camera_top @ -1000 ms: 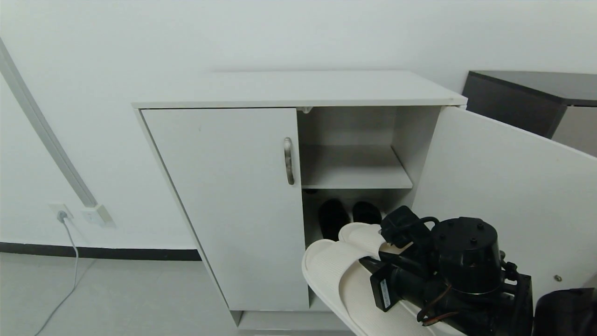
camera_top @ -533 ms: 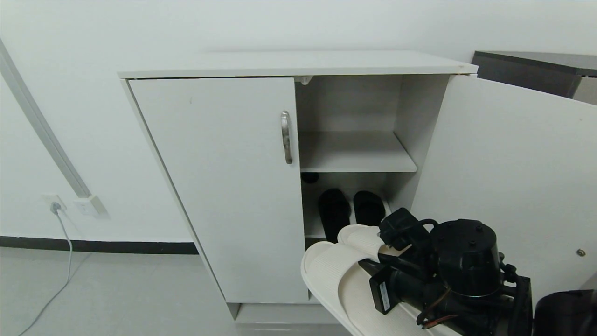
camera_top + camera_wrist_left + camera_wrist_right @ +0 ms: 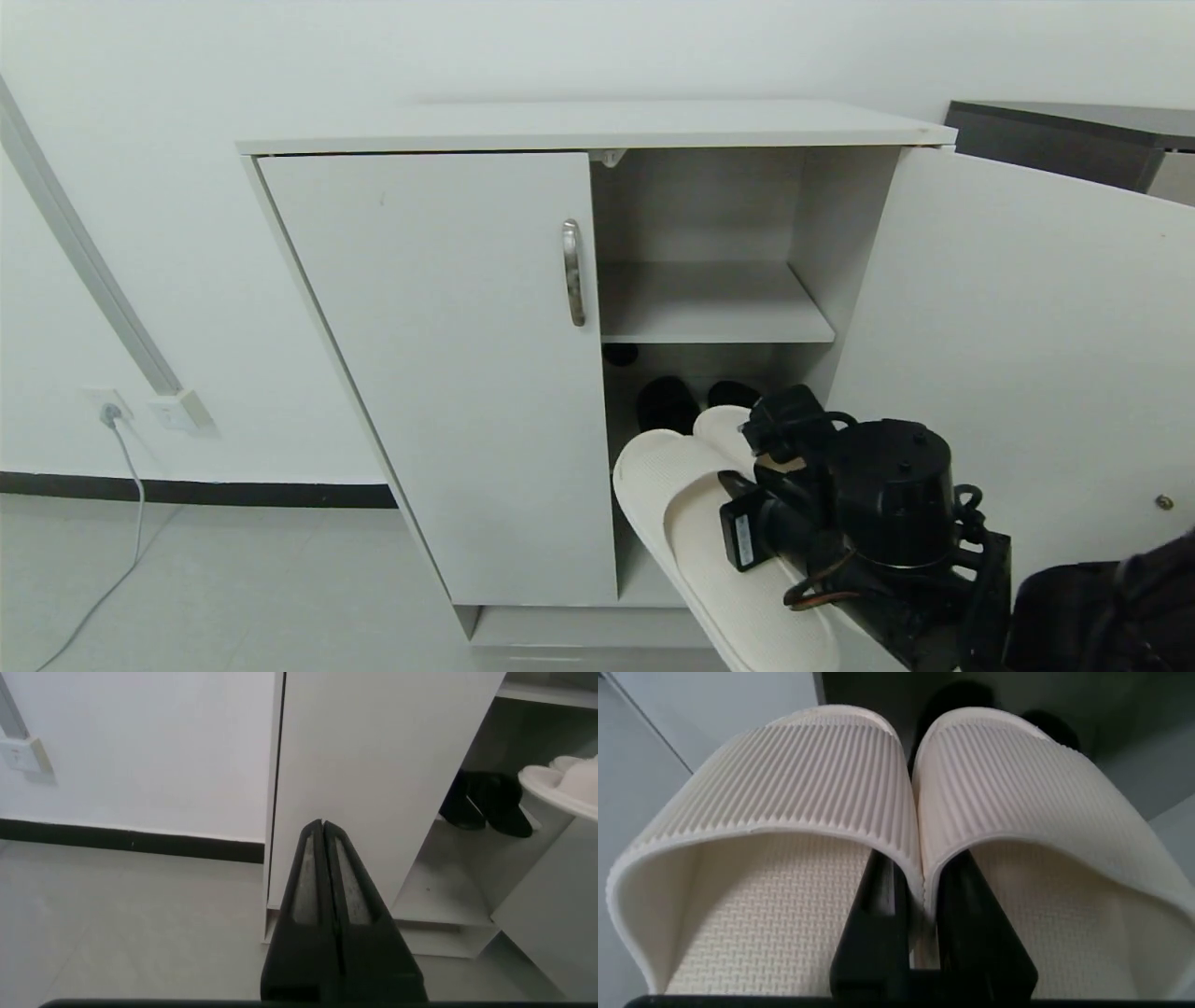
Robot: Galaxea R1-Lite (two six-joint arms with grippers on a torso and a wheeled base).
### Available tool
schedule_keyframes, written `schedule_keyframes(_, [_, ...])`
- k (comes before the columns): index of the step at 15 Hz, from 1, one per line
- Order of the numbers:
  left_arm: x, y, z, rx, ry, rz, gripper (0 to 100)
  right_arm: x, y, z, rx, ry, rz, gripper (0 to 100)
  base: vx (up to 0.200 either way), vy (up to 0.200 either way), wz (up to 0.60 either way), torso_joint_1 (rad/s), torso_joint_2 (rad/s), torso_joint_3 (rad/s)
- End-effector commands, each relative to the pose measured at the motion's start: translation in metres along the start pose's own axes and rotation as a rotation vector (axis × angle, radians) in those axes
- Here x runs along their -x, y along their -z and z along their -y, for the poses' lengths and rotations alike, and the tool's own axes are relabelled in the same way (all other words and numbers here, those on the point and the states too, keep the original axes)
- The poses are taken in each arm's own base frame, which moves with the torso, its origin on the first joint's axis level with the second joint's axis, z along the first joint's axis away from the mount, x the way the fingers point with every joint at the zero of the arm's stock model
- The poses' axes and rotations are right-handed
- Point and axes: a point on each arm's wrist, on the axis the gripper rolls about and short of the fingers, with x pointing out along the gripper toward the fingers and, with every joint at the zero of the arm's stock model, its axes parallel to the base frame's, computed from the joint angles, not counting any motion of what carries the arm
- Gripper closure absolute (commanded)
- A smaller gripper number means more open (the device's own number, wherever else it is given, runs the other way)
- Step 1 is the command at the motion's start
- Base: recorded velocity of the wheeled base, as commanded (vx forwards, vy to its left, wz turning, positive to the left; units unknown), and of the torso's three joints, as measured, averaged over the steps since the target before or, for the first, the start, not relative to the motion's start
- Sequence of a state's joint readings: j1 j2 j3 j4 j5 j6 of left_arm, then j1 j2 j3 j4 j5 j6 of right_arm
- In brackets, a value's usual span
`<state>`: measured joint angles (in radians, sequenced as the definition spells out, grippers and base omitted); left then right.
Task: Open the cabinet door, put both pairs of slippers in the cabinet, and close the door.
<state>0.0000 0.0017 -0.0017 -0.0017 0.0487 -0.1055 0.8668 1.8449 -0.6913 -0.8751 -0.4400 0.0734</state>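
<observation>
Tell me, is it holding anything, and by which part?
Yes: the right gripper pinches the white slippers together by their touching inner sides. The left gripper is shut and holds nothing.

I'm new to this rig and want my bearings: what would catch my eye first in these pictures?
The pair of cream ribbed slippers stands out, pinched side by side in the right gripper in front of the white cabinet, whose right door is open. Inside, low down, lies a pair of black slippers.
</observation>
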Motion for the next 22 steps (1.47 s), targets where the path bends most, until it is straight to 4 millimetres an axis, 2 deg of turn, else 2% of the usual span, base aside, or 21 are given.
schedule_keyframes(1, [0.0,0.0,0.0,0.0,0.0,0.0,100,-0.015,-0.014,-0.024,-0.039,0.033,-0.047,100,0.0,0.0,0.0,0.0,0.0,0.0])
schedule_keyframes(4, [0.0,0.0,0.0,0.0,0.0,0.0,100,-0.023,-0.05,-0.034,-0.162,0.204,-0.088,100,0.0,0.0,0.0,0.0,0.0,0.0])
schedule_keyframes(6, [0.0,0.0,0.0,0.0,0.0,0.0,100,-0.022,-0.074,-0.039,-0.202,0.222,-0.082,100,0.0,0.0,0.0,0.0,0.0,0.0])
schedule_keyframes(9, [0.0,0.0,0.0,0.0,0.0,0.0,100,-0.02,-0.094,-0.038,-0.187,0.284,-0.025,100,0.0,0.0,0.0,0.0,0.0,0.0])
schedule_keyframes(15, [0.0,0.0,0.0,0.0,0.0,0.0,100,-0.028,-0.109,-0.027,-0.154,0.347,0.014,100,0.0,0.0,0.0,0.0,0.0,0.0])
schedule_keyframes(19, [0.0,0.0,0.0,0.0,-0.002,0.0,100,-0.04,-0.106,-0.021,-0.152,0.382,0.007,100,0.0,0.0,0.0,0.0,0.0,0.0])
schedule_keyframes(22, [0.0,0.0,0.0,0.0,0.0,0.0,100,-0.041,-0.105,-0.021,-0.153,0.383,0.005,100,0.0,0.0,0.0,0.0,0.0,0.0])
